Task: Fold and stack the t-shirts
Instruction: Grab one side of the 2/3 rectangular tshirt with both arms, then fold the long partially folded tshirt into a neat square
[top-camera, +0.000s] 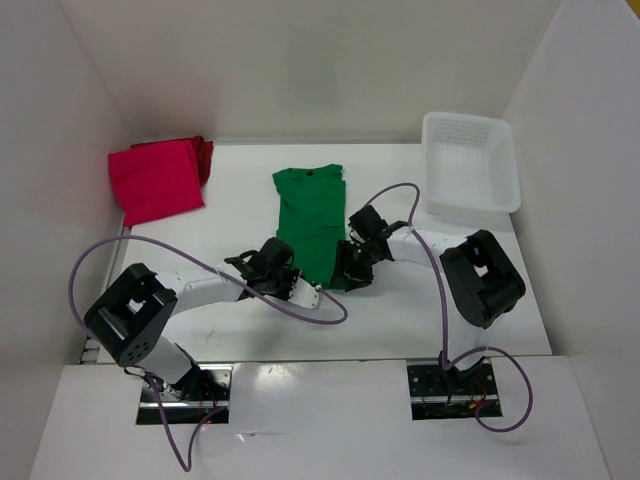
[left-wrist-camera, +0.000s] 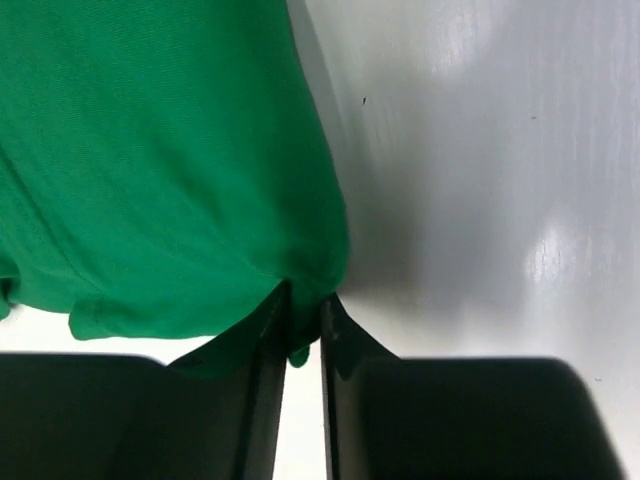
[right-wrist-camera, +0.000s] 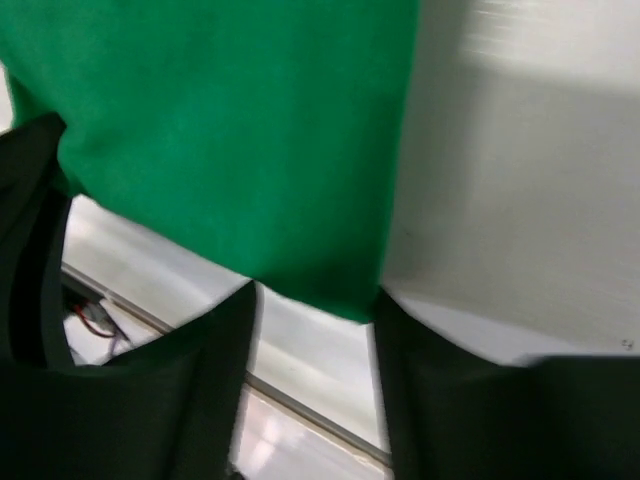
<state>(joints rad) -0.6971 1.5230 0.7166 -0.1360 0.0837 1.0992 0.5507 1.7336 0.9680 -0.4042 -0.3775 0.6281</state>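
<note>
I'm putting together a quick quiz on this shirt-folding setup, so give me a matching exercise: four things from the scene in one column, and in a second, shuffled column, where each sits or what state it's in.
Column one:
1. green t-shirt
2. crimson t-shirt
3. white basket
4. left pincer

Column two:
A. far right of the table
B. shut on a near hem corner of green cloth
C. middle of the table, between the two arms
D. far left, folded

Pairs: 1-C, 2-D, 3-A, 4-B
</note>
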